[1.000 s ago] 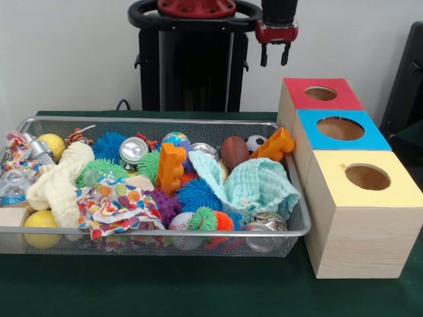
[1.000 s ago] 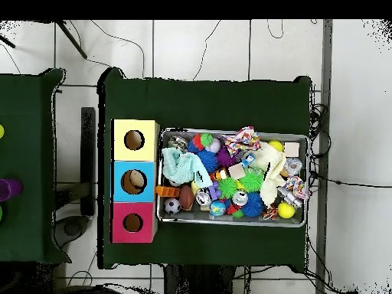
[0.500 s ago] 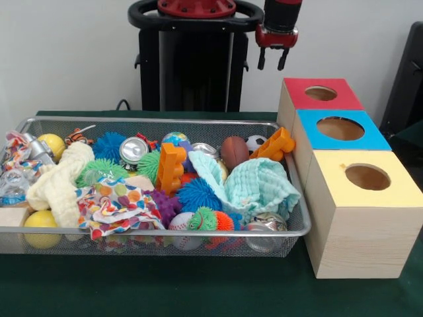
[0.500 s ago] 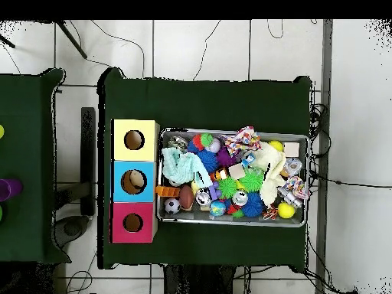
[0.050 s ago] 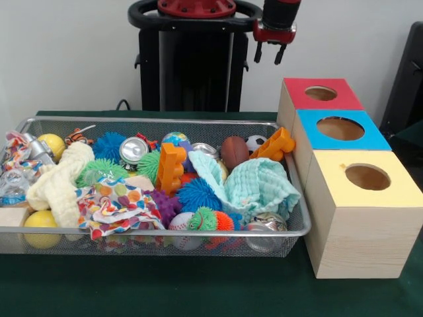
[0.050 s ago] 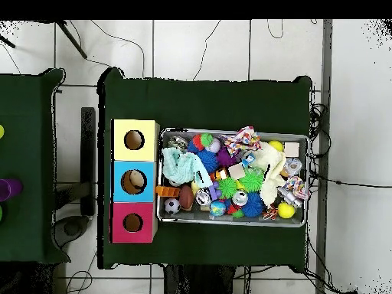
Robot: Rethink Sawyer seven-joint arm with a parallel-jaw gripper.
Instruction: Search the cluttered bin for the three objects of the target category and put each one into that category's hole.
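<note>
We count three boxes, red [image 5: 320,94], blue [image 5: 340,129], yellow [image 5: 367,177], beside one full basket [image 5: 165,122]; the gripper [image 5: 269,54] hangs open, empty.

arm [image 5: 280,10]: cut off by top edge, only the wrist shows in front view
yellow ball [image 5: 41,228]: lower half veiled by the bin's mesh wall
mint cloth [image 5: 254,186]: covers whatever lies under it
blue-top hole [image 6: 133,181]: pale thing inside, too small to tell
purple object [image 6: 6,189]: cut by left edge of overhead view
</note>
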